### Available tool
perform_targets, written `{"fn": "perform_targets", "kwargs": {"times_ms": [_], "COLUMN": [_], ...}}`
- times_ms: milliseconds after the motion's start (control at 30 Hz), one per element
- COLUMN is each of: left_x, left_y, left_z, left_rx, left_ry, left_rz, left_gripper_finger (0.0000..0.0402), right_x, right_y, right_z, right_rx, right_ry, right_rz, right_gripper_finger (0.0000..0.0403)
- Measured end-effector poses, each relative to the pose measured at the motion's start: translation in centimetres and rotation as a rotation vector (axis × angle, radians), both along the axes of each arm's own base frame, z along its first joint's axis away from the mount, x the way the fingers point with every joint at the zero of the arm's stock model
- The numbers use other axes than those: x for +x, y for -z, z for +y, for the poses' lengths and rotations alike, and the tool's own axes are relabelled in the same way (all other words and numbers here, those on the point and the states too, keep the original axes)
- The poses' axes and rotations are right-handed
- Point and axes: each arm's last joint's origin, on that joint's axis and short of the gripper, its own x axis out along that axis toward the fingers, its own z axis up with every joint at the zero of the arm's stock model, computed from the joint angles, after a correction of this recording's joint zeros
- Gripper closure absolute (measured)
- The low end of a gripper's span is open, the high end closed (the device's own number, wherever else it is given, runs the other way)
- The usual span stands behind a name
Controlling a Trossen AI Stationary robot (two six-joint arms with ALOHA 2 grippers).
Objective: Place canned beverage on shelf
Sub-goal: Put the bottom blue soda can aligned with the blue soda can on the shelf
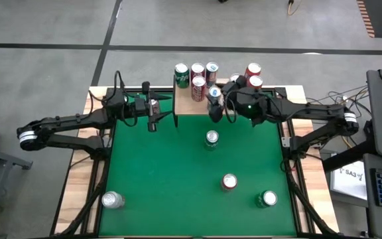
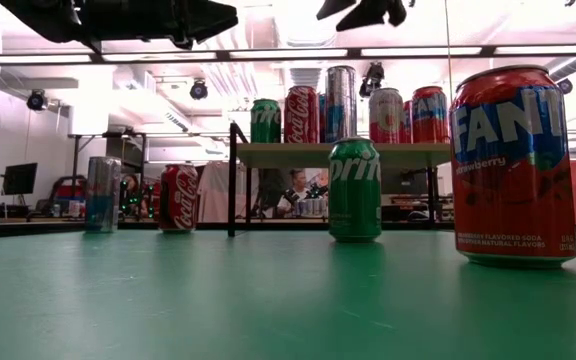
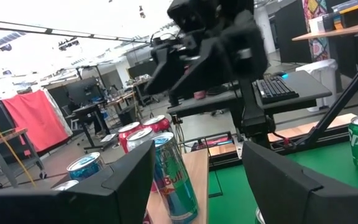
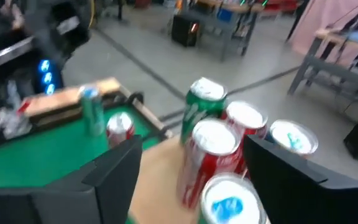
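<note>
The shelf (image 1: pixel 190 106), a light wooden board on black legs, stands at the table's far edge with several cans on it. A blue-and-silver Red Bull can (image 1: pixel 214 93) stands upright on the board's near part and also shows in the left wrist view (image 3: pixel 174 180). My right gripper (image 1: pixel 215 107) is open just above this can, its fingers apart on either side of the can's top (image 4: pixel 229 202), clear of it. In the low view my right gripper (image 2: pixel 368 12) hangs above the can (image 2: pixel 340 100). My left gripper (image 1: pixel 154 118) is open and empty, beside the shelf's left end.
On the green tabletop stand a Sprite can (image 1: pixel 211 138), a red can (image 1: pixel 229 181), a green can (image 1: pixel 268 198) and a silver can (image 1: pixel 113 200). The shelf holds a green can (image 1: pixel 182 75) and several red ones (image 1: pixel 198 86). A monitor and keyboard sit at the right.
</note>
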Motion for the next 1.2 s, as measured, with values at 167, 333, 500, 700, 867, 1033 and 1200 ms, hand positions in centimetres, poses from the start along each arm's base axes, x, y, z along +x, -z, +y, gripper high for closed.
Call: {"fn": "perform_targets", "kwargs": {"times_ms": [167,333,500,700,867,1033,1200], "left_x": [0.4,2.1,5.3,9.4,12.0,13.6,14.4], "left_y": [0.0,-0.6,-0.8,-2.1,-2.8,-2.9,-3.2], "left_z": [-0.1,0.3,1.5,3.1,4.2,4.9,5.4], "left_rx": [-0.046,-0.122,-0.135,-0.069,-0.029,-0.013,0.004], "left_ry": [0.017,0.038,0.036,0.028,0.025,0.025,0.016], "left_rz": [0.001,0.024,0.092,0.146,0.228,0.267,0.277], "left_gripper_finger": [0.0191,0.0266,0.0385,0.0398,0.0401,0.0401,0.0401], "right_x": [-1.3,-2.4,-2.6,-2.6,-2.7,-2.6,-2.6], "right_y": [-1.3,-1.3,-0.9,-0.8,-0.8,-0.6,-0.6], "right_z": [0.8,0.9,0.7,0.3,-0.7,-1.8,-3.2], "right_rx": [0.105,0.143,0.111,0.068,0.082,0.055,0.086], "right_ry": [0.013,0.035,0.024,0.011,-0.037,-0.047,-0.132], "right_rz": [0.113,0.225,0.293,0.337,0.344,0.355,0.322], "right_gripper_finger": [0.0199,0.0301,0.0385,0.0394,0.0394,0.0394,0.0394]}}
